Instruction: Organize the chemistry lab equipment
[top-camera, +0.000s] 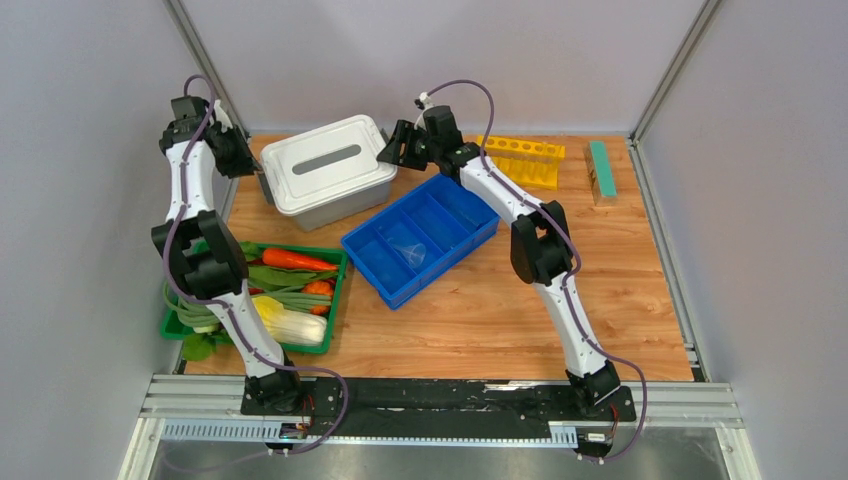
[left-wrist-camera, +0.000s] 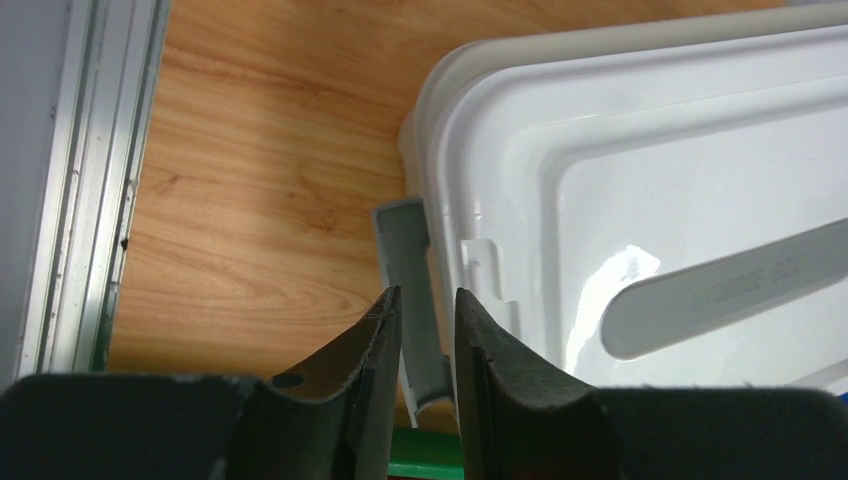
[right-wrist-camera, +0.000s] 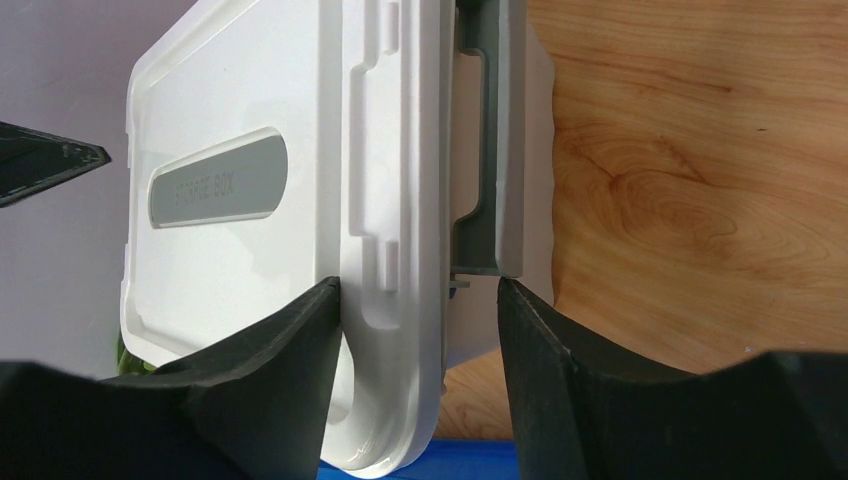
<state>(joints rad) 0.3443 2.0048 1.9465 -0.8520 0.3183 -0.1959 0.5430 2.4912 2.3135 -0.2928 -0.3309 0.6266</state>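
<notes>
**Both claws at the storage box's latches; clear cup sits in the blue tray**

The white storage box (top-camera: 325, 180) stands at the back of the table, lid (right-wrist-camera: 240, 90) on, its long axis running left to right and tipped slightly toward the far right. The clear cup (top-camera: 408, 252) lies to the box's near right, in a middle compartment of the blue tray (top-camera: 470, 235). The tray's long axis slants from near left to far right, one corner just beside the box. The cup is too faint to tell which way its mouth points.

The left arm climbs steeply from its base, bent above the vegetable basket (top-camera: 335, 300), its wrist turned toward the box's left end. The left gripper (left-wrist-camera: 428, 292) has its fingers close together, with the swung-out grey left latch (left-wrist-camera: 400, 240) showing in the narrow gap; whether they pinch it I cannot tell.

The right arm leans in past the tray, forearm stretched toward the box's right end. The right gripper (right-wrist-camera: 418, 290) is spread wide, straddling the lid's rim and the right latch (right-wrist-camera: 485, 150), grasping nothing.

A yellow rack (top-camera: 522, 160) stands to the box's right.
</notes>
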